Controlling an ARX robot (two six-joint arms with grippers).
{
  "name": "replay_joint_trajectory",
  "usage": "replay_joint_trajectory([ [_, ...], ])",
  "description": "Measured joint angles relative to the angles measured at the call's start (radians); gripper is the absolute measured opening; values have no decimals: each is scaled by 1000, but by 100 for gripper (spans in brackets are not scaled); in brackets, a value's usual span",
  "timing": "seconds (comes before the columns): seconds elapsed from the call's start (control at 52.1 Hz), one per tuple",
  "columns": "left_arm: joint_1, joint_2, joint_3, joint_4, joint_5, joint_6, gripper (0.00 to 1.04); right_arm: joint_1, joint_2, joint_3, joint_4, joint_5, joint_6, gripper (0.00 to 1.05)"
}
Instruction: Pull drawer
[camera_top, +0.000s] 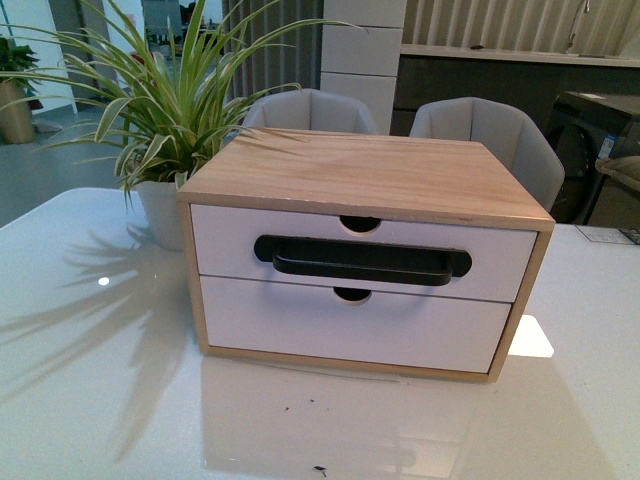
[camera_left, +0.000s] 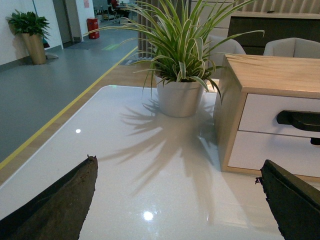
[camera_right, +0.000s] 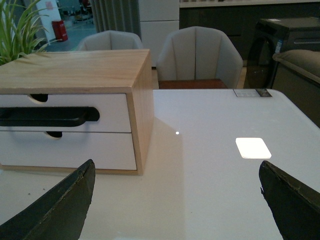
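- The drawer (camera_top: 230, 240) is sitting shut in the upper slot of the wooden cabinet (camera_top: 370, 175), with its black handle (camera_top: 362, 261) facing forward.
- The cabinet is standing on the white table (camera_top: 100, 400), just beside a potted plant (camera_top: 165, 100).
- The left gripper (camera_left: 175, 205) and the right gripper (camera_right: 175, 205) are hovering spread wide, grasping nothing.

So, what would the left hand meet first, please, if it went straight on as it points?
The left hand would most likely meet the plant pot beside the cabinet; the table before it looks free, though depth is unclear.
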Motion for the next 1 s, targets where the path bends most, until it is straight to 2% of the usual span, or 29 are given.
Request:
replay_joint_trajectory([
  [0.671, 0, 0, 0, 0, 0, 0, 97, 0, 0, 0, 0, 0, 0, 96],
  [0.729, -14, 34, 2, -9, -24, -52, 97, 22, 83, 39, -97, 26, 92, 96],
  [0.805, -42, 169, 12, 104, -8, -58, 97, 23, 277, 100, -35, -27, 169, 96],
  [0.863, -86, 328, 47, 228, 48, -14, 97, 5, 418, 176, 19, -97, 172, 96],
  [0.901, -117, 470, 88, 331, 122, 40, 97, 1, 518, 235, 43, -137, 153, 96],
  [0.997, -157, 738, 187, 458, 192, 153, 97, 15, 689, 360, 29, -207, 66, 96],
])
